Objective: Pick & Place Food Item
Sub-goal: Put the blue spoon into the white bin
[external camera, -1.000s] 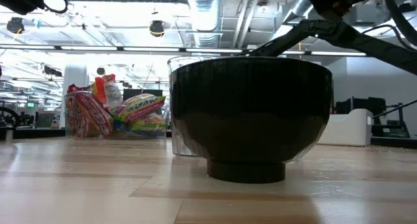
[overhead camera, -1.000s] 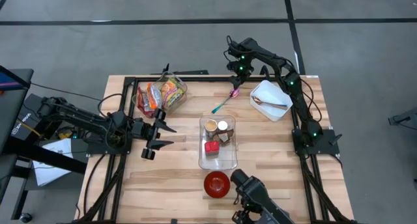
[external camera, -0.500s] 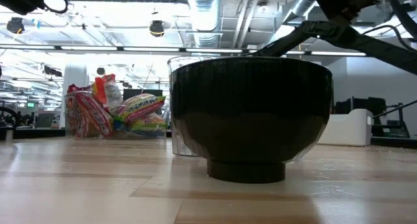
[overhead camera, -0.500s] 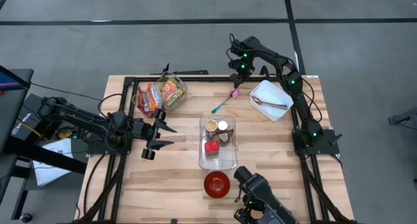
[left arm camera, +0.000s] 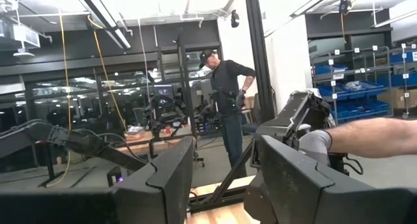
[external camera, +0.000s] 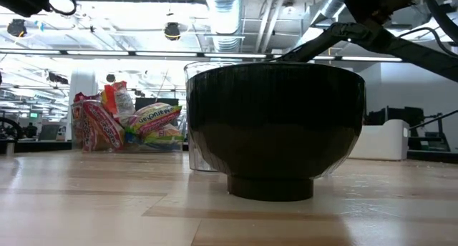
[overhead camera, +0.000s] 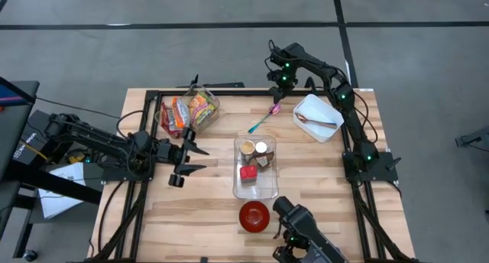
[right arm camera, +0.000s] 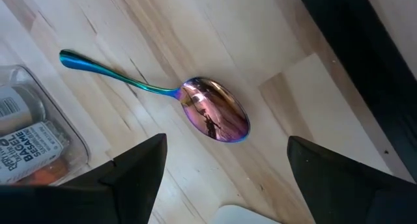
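Note:
A clear tray (overhead camera: 269, 188) at the table's middle holds small jars (overhead camera: 254, 148) and a red food piece (overhead camera: 247, 172). A red bowl (overhead camera: 255, 215) stands near the front edge and fills the low view (external camera: 275, 124). An iridescent spoon (right arm camera: 215, 118) lies flat on the wood at the far side. My right gripper (right arm camera: 227, 146) hangs open just above the spoon's bowl, one finger on either side, touching nothing; the high view shows it there too (overhead camera: 276, 101). My left gripper (overhead camera: 195, 157) stands open above the table's left part, pointing toward the right, nothing between its fingers (left arm camera: 225, 165).
Snack bags sit in a clear container (overhead camera: 187, 110) at the far left, also visible in the low view (external camera: 122, 124). A white container (overhead camera: 317, 116) with a utensil in it stands at the far right. A person (left arm camera: 228, 107) stands in the room beyond the table, and a forearm (left arm camera: 371, 136) shows nearer.

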`<action>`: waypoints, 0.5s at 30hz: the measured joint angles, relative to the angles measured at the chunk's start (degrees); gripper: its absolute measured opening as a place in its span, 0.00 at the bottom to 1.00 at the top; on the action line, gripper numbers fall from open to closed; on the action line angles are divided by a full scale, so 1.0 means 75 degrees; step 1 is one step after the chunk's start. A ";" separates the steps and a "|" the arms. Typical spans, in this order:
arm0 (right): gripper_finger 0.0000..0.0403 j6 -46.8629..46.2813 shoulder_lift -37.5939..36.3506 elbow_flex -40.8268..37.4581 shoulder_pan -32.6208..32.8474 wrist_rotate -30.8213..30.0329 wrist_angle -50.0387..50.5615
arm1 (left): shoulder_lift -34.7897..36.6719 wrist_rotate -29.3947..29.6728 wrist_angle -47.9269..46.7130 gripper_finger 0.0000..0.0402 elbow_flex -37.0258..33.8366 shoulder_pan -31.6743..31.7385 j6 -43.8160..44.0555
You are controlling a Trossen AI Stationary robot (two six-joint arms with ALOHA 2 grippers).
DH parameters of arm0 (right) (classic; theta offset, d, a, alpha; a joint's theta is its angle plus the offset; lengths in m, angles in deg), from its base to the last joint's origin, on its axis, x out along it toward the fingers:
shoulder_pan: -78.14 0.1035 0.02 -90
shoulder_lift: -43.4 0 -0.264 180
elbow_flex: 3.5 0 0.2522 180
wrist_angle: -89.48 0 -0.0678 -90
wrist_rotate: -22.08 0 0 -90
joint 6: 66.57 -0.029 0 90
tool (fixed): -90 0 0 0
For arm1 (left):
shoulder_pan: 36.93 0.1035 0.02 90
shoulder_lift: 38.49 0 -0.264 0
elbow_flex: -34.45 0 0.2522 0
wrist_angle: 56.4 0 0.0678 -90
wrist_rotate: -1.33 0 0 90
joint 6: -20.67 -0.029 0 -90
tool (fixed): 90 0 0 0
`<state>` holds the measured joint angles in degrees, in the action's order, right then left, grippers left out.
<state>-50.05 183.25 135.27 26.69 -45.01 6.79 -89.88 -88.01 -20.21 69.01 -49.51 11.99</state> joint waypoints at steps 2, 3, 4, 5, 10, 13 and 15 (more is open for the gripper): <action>0.77 0.0000 0.0000 -0.0001 0.0006 0.0003 0.0014 | 0.0000 0.0000 -0.0003 0.42 0.0000 0.0000 0.0000; 0.77 0.0003 0.0003 -0.0032 0.0022 0.0003 0.0000 | 0.0000 0.0000 -0.0003 0.42 0.0000 0.0000 0.0000; 0.77 0.0003 0.0000 -0.0110 0.0039 0.0009 -0.0006 | 0.0000 0.0000 -0.0001 0.42 0.0000 0.0000 0.0000; 0.77 0.0003 0.0000 -0.0220 0.0051 0.0020 -0.0005 | 0.0000 0.0000 -0.0003 0.42 0.0000 0.0000 0.0000; 0.77 0.0318 0.0004 -0.0916 -0.0119 0.0390 -0.0179 | 0.0000 0.0000 0.0000 0.42 0.0000 0.0000 0.0000; 0.77 0.0373 -0.0006 -0.1200 -0.0268 0.0959 -0.0593 | 0.0000 0.0000 0.0025 0.42 0.0000 0.0000 0.0000; 0.77 0.0379 -0.0028 -0.1262 -0.0299 0.1023 -0.0792 | 0.0000 0.0000 0.0072 0.42 0.0000 0.0000 -0.0002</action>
<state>-47.21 183.04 125.80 24.44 -37.33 0.85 -89.88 -88.01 -19.66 69.01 -49.51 11.97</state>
